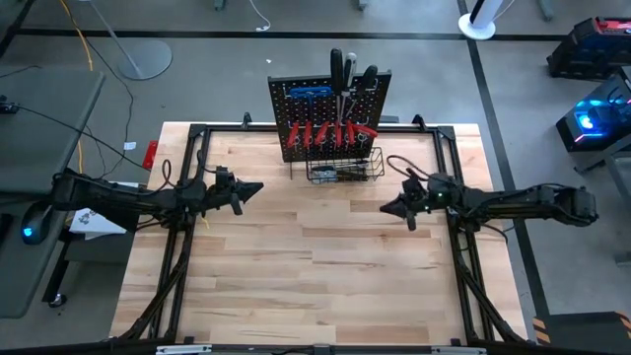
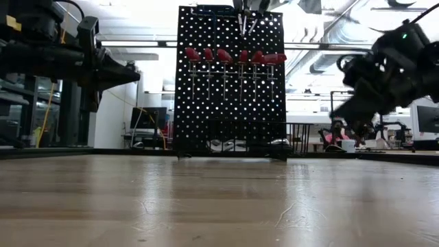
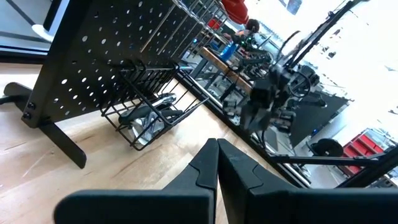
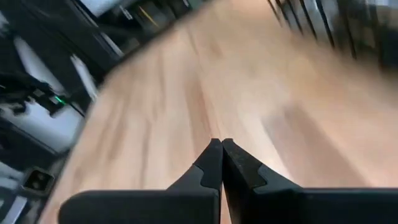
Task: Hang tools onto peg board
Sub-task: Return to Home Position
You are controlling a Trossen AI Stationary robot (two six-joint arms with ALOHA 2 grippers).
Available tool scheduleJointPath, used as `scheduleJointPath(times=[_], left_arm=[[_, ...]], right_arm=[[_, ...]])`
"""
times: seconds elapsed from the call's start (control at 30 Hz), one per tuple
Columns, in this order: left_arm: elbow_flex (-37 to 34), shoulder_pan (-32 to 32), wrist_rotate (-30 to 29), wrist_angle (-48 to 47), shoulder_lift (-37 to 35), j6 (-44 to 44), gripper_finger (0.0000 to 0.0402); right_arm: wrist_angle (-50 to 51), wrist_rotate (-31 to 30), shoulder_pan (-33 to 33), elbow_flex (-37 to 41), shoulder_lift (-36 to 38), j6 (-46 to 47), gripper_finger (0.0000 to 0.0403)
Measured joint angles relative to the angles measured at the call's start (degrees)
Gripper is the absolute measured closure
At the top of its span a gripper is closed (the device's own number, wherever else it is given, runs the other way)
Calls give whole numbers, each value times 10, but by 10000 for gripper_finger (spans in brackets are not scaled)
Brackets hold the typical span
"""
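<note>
**A:** Left gripper is up off the table on the left side and pointing in toward the middle. Its fingers are pressed flat together with nothing between them.

**B:** Same story across the way. The right gripper has its tips touching and it's empty. It hangs above the right side and faces the left one across the bare wood.

**A:** And the peg board?

**B:** It stands upright at the middle of the far edge. Both grippers are well apart from it, one off to each side.

**A:** It's loaded, too. The red tools hang in a row across the upper part, handles up and shafts straight down.

**B:** The screwdrivers poke up at the top edge, black handles showing from above. The blue key sits high on the board's left half.

**A:** The basket is hooked on at the foot of the board, just above the tabletop.

**B:** There are silver tools lying in it. I can see metal through the wire, but I can't tell exactly which pieces.

**A:** So neither gripper is touching the board, the basket or any tool.
</note>
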State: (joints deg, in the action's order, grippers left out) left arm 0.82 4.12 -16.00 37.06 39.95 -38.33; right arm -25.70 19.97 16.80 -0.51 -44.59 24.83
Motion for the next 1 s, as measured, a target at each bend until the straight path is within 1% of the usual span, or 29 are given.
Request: scheduleJointPath(times=[0.17,0.23,0.33,0.4,0.43,0.53,0.57,0.6,0.63,0.67,0.77,1.0], left_arm=[[0,0,0,0,0,0,401],[0,0,0,0,0,0,401],[0,0,0,0,0,0,401],[1,0,0,-2,0,0,401],[1,0,0,-3,0,0,401],[1,0,0,-4,3,0,401],[1,0,0,-6,3,0,401],[1,0,0,-5,4,0,401],[1,0,-1,-5,4,0,401],[1,0,0,-6,5,0,401],[0,-1,0,-12,7,0,401],[0,0,0,-16,10,0,401]], right_arm=[[131,0,-2,0,3,21,403],[213,-4,-13,0,45,22,403],[223,-30,-52,0,152,23,403],[229,-56,-79,0,238,-31,403],[231,-82,-89,-1,276,-69,403],[251,-193,-114,-1,390,-194,402],[249,-205,-120,-1,421,-246,402],[250,-204,-120,-1,445,-290,402],[243,-200,-120,-3,446,-317,402],[251,-199,-120,-1,446,-322,402],[256,-197,-134,-2,446,-290,402],[254,-196,-146,-2,446,-276,402]])
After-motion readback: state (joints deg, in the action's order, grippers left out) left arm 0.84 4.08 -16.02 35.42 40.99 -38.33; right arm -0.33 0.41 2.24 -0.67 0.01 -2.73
